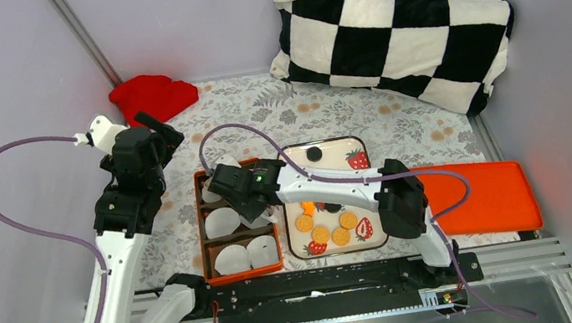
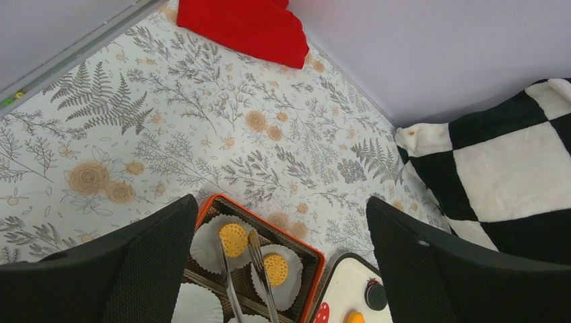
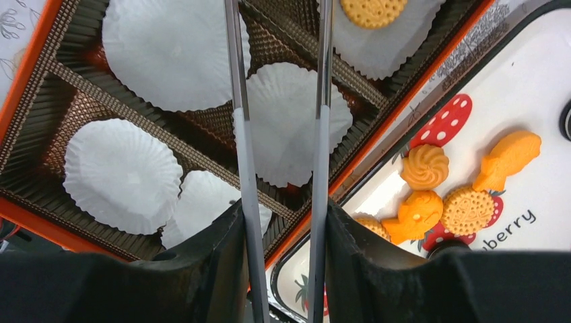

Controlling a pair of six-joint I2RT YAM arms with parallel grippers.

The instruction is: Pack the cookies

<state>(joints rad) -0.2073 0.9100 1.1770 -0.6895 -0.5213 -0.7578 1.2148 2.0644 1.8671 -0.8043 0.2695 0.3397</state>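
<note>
A floral-patterned tablecloth [image 1: 318, 110] is spread between grey walls, with a checkered pillow [image 1: 399, 31] laid at the far side. Most cookies [image 1: 321, 233] are seen on the strawberry-print tray [image 1: 337, 156]. One golden one is set in a paper cup [image 3: 172, 50] at the far end of the orange compartment box [image 1: 246, 276]. The right gripper [image 3: 284, 222] is clenched on tweezers [image 3: 240, 134], whose prongs are held apart by a golden cookie between their tips above the box. The left gripper [image 2: 281, 205] is spread wide, with nothing held.
</note>
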